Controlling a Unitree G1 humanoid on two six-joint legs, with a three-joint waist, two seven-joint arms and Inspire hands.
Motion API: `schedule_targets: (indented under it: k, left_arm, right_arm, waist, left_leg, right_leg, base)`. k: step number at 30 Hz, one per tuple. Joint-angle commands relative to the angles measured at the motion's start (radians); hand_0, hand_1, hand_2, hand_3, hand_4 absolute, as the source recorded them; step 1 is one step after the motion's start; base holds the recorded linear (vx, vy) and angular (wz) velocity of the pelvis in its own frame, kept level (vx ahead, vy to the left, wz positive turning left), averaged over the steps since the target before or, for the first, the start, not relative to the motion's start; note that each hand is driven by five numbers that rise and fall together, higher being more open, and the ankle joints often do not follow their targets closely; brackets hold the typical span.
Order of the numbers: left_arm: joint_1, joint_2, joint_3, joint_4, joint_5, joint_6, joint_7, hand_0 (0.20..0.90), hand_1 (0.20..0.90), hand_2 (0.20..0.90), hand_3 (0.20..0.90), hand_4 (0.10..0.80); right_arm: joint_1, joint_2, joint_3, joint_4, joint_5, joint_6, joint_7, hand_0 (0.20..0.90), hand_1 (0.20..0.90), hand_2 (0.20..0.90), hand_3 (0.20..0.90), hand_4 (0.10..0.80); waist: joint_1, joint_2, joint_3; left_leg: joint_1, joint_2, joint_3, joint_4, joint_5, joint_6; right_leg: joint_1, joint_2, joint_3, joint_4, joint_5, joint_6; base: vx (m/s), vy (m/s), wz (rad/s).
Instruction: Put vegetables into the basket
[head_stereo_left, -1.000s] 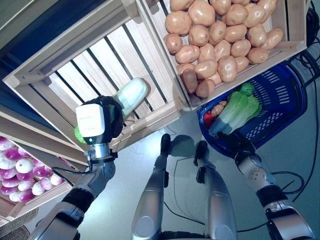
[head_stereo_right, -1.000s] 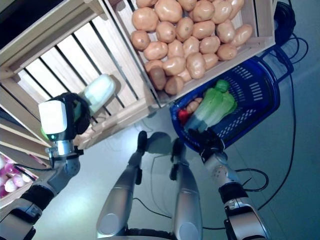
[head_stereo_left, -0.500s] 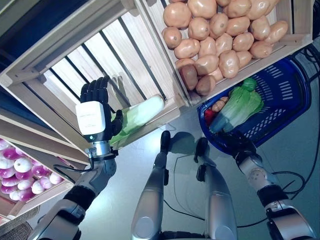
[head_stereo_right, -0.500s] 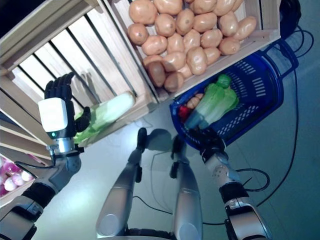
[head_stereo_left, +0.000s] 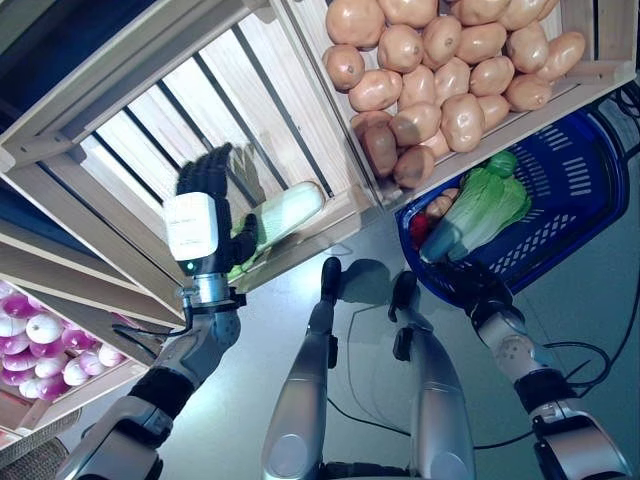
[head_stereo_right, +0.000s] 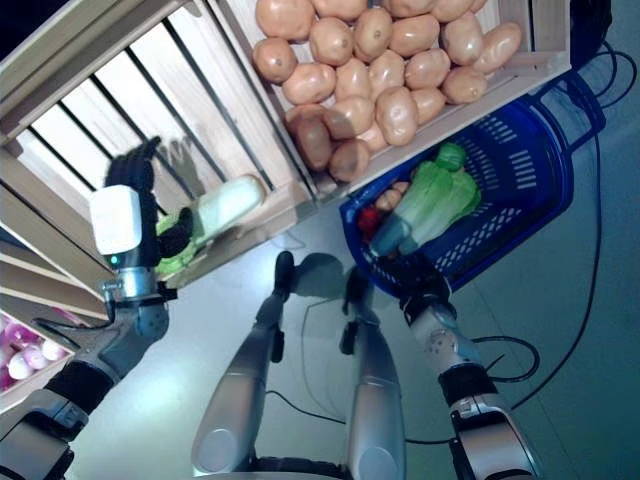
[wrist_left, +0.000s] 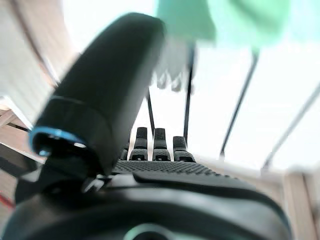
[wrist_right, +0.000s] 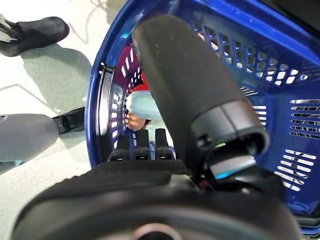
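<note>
Left hand (head_stereo_left: 205, 205) raised inside the slatted wooden crate (head_stereo_left: 130, 150), fingers (head_stereo_left: 212, 165) spread straight up, thumb (head_stereo_left: 247, 238) apart from them. Not closed on anything. Just beside the thumb, a pale green-white cabbage (head_stereo_left: 285, 210), lying along the crate's front rail (head_stereo_left: 335, 215), leafy green end toward the hand. Hard to tell whether the thumb touches the cabbage or only stands next to it; the palm is turned away from the head camera. In the left wrist view, only a blurred green patch past the thumb and three straight fingertips against the slats.

Right hand (head_stereo_left: 470, 290) low at the near rim of the blue basket (head_stereo_left: 580, 180), which rests on the floor under the second crate (head_stereo_right: 545, 75). Fingers open and straight at the rim, as seen in the right wrist view (wrist_right: 140, 145); under the fingertips lie a pale green-white vegetable and something orange-brown. Already inside the basket: a green leafy vegetable (head_stereo_left: 480, 205), something red (head_stereo_left: 418, 232) and something orange-brown (head_stereo_left: 438, 208), both half covered and not clear. Far side of the basket cut off by the crate above.

Second crate full of potatoes (head_stereo_left: 440, 70), upper part out of the picture. At the lower left edge, purple-and-white turnips (head_stereo_left: 35, 345) on a lower shelf, partly cut off.
</note>
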Motion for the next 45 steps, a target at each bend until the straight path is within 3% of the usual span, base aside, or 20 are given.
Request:
schedule_targets:
  k: [1,10,15,20,24,34,37,45]
  left_arm:
    - [0.02,-0.01,0.029,-0.128,-0.096,-0.105,-0.166,0.9,0.9,0.9,0.9,0.8]
    - [-0.035,0.058,0.031,-0.196,-0.252,-0.11,-0.352,0.9,0.9,0.9,0.9,0.8]
    - [-0.032,0.062,0.044,-0.229,-0.265,-0.088,-0.384,0.9,0.9,0.9,0.9,0.8]
    - [-0.033,0.064,0.055,-0.238,-0.216,-0.048,-0.33,0.9,0.9,0.9,0.9,0.8]
    - [-0.044,0.067,0.055,-0.23,-0.075,0.008,-0.254,0.9,0.9,0.9,0.9,0.8]
    - [-0.191,-0.001,-0.093,-0.031,0.006,0.181,-0.092,0.9,0.9,0.9,0.9,0.8]
    - [-0.227,-0.025,-0.118,0.03,-0.005,0.192,-0.029,0.9,0.9,0.9,0.9,0.8]
    - [-0.301,-0.11,-0.162,0.129,-0.051,0.191,-0.064,0.9,0.9,0.9,0.9,0.8]
  right_arm:
    - [0.053,-0.059,-0.026,-0.076,-0.058,-0.032,-0.029,0.9,0.9,0.9,0.9,0.8]
    - [0.017,-0.085,-0.028,-0.015,-0.053,-0.018,-0.003,0.9,0.9,0.9,0.9,0.8]
    - [0.018,-0.089,-0.03,-0.016,-0.056,-0.013,-0.005,0.9,0.9,0.9,0.9,0.8]
    - [0.019,-0.083,-0.025,-0.012,-0.07,-0.012,0.0,0.9,0.9,0.9,0.9,0.8]
    - [0.016,-0.078,-0.014,-0.018,-0.071,-0.004,-0.004,0.9,0.9,0.9,0.9,0.8]
    - [-0.042,-0.056,0.067,-0.008,-0.068,0.024,-0.018,0.9,0.9,0.9,0.9,0.8]
    - [-0.058,-0.048,0.088,-0.007,-0.069,0.032,-0.024,0.9,0.9,0.9,0.9,0.8]
    - [-0.094,-0.01,0.124,0.003,-0.084,0.044,-0.036,0.9,0.9,0.9,0.9,0.8]
  waist:
    - [-0.008,0.001,-0.004]
    - [-0.009,0.019,-0.004]
    - [-0.008,0.023,-0.004]
    - [-0.006,0.024,-0.004]
    - [-0.005,0.02,-0.004]
    - [-0.038,-0.011,-0.004]
    - [-0.047,-0.021,-0.004]
    - [-0.068,-0.042,-0.004]
  left_leg:
    - [-0.079,-0.043,0.02,0.115,-0.028,-0.003]
    - [-0.072,-0.051,0.026,0.114,-0.027,0.002]
    - [-0.076,-0.054,0.027,0.121,-0.028,0.003]
    - [-0.081,-0.055,0.025,0.129,-0.032,0.006]
    - [-0.08,-0.054,0.025,0.127,-0.033,0.005]
    - [-0.091,-0.037,0.038,0.145,-0.037,-0.001]
    - [-0.094,-0.03,0.042,0.149,-0.037,-0.004]
    - [-0.093,-0.02,0.051,0.15,-0.038,-0.01]
  right_leg:
    - [0.102,0.014,-0.031,-0.154,0.138,0.03]
    - [0.101,0.014,-0.029,-0.153,0.144,0.028]
    - [0.099,0.012,-0.027,-0.151,0.144,0.027]
    - [0.093,0.012,-0.025,-0.144,0.139,0.024]
    - [0.094,0.013,-0.027,-0.142,0.136,0.023]
    - [0.073,0.029,-0.008,-0.121,0.132,0.018]
    - [0.066,0.034,-0.001,-0.116,0.132,0.019]
    - [0.059,0.045,0.016,-0.112,0.137,0.019]
  base:
    - [0.0,0.0,0.0]
    - [0.005,0.004,-0.01]
    - [0.0,0.0,0.0]
    - [0.0,0.0,0.0]
    - [0.0,0.0,0.0]
    - [0.001,0.003,-0.01]
    - [-0.001,0.002,-0.01]
    - [-0.002,0.009,-0.08]
